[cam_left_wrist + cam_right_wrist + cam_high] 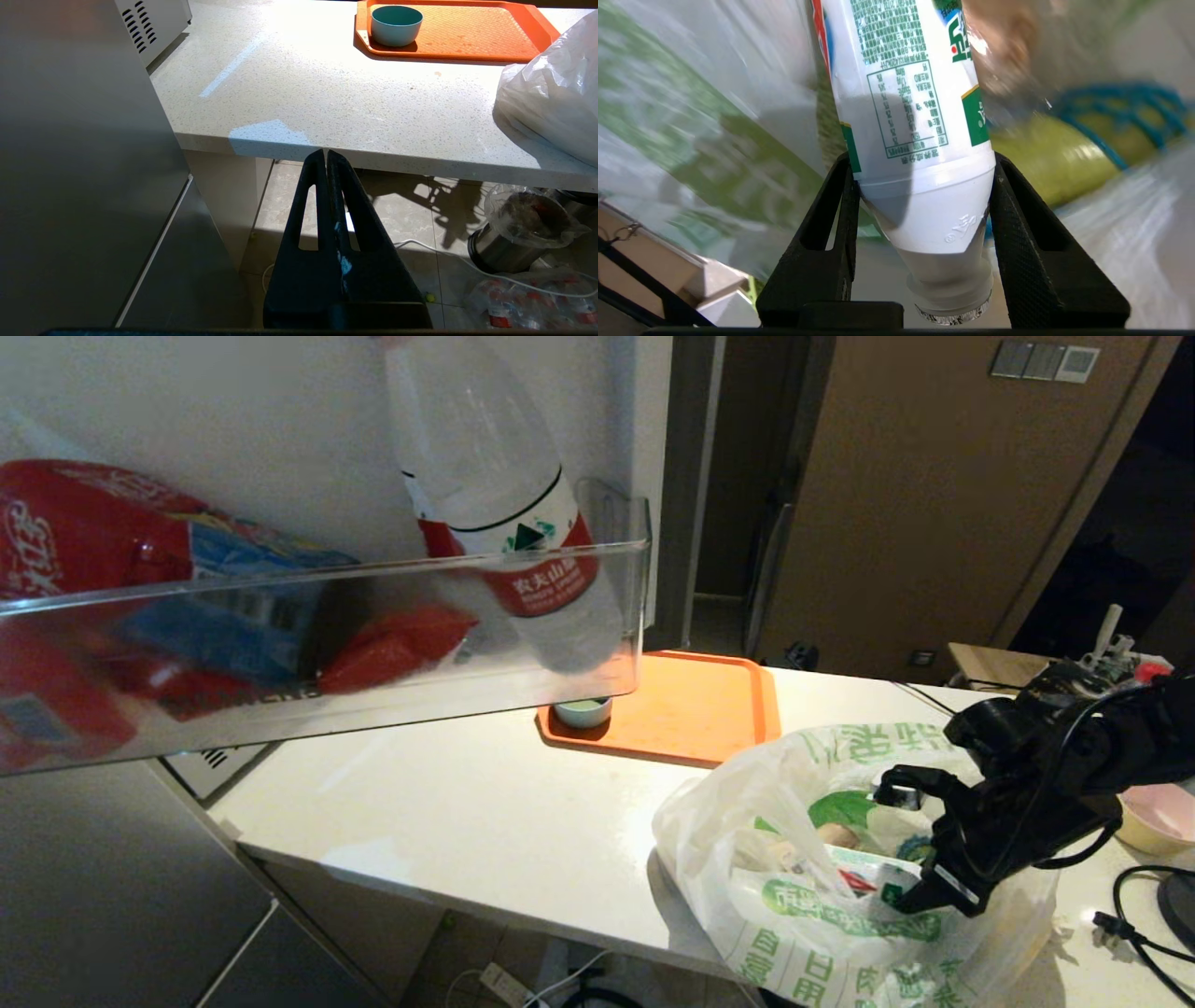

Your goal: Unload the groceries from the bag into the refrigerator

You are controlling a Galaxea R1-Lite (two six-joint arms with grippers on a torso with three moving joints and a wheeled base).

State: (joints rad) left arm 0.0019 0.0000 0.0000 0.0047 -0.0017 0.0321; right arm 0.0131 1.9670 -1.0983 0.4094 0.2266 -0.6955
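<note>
The right gripper (920,186) is clamped on the white bottle (906,93) at its shoulder, cap toward the wrist, inside the bag (840,933). Gripping there risks slipping during extraction. The refrigerator (121,896) door bin stands well apart. The left gripper (325,161) hangs closed, empty.

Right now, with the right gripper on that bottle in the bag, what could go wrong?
1. The right gripper clamps the white bottle at its tapered shoulder near the cap; it may slip out on the lift.
2. The bag sits at the counter edge and drapes around the gripper; lifting could drag it off.
3. The open fridge door shelf, holding a water bottle, juts over the counter; the carry could clip it.
</note>
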